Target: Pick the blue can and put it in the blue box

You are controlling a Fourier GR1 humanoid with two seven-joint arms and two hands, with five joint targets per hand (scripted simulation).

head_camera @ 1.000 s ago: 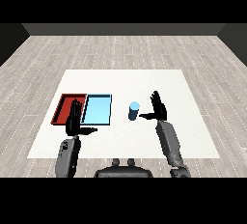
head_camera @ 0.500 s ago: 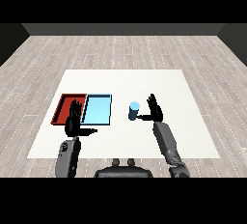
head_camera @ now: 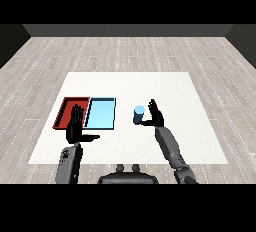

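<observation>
head view: right hand [head_camera: 155, 117] released, just beside unlabelled blue can [head_camera: 138, 114]; left hand [head_camera: 76, 128] released too.

Two chunky grey forearms, kinda segmented and tube-shaped, each ending in a matte black hand: left hand [head_camera: 76, 127], right hand [head_camera: 155, 116], slim fingers plus thumb.

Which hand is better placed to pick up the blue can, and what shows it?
The right hand: it is open right beside the blue can, thumb reaching toward it. The left hand hangs open over the red tray, with the blue tray between it and the can.
</observation>
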